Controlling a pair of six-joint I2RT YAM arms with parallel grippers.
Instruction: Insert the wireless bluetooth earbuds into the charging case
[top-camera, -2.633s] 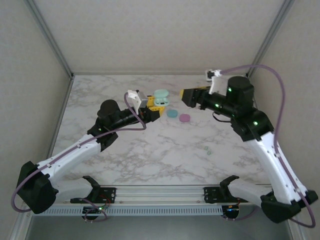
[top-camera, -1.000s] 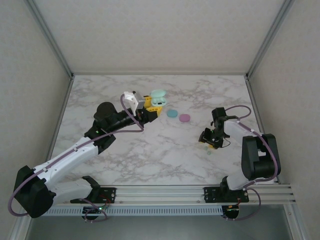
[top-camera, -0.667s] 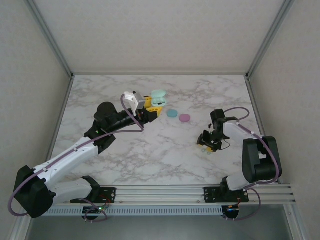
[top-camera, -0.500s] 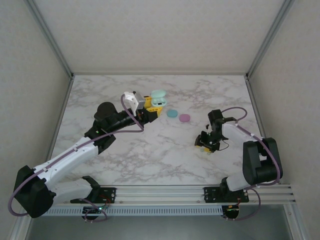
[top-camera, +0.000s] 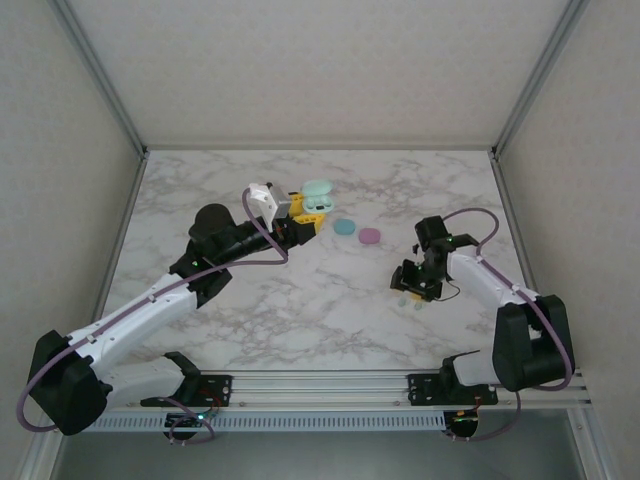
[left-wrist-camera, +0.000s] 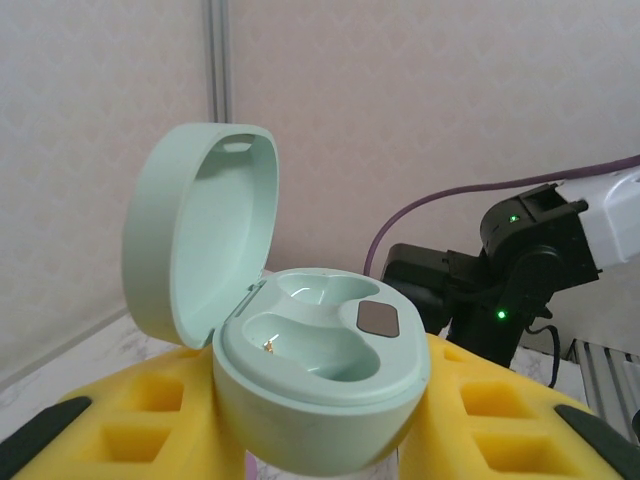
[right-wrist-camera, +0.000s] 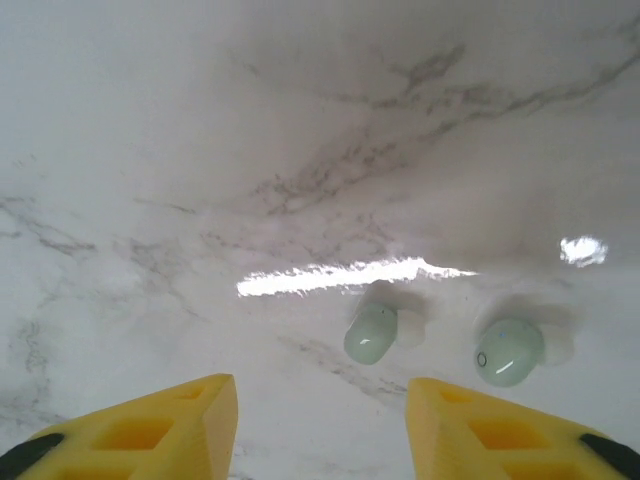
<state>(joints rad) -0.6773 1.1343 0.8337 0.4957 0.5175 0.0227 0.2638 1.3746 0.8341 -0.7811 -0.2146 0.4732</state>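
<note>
My left pincer is clamped on the pale green charging case, whose lid is hinged up. Well right of the case and nearer my bases, my right pincer hangs over the marble table, jaws apart and gripping nothing. Two pale green earbuds lie just ahead of its fingertips, side by side and apart. Between the case and them sit a teal disc and a pink-purple disc, possibly closed cases.

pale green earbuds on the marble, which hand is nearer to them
Right. The right hand hangs open just above the pale green earbuds. The left hand is far off, gripping the open charging case.
</note>
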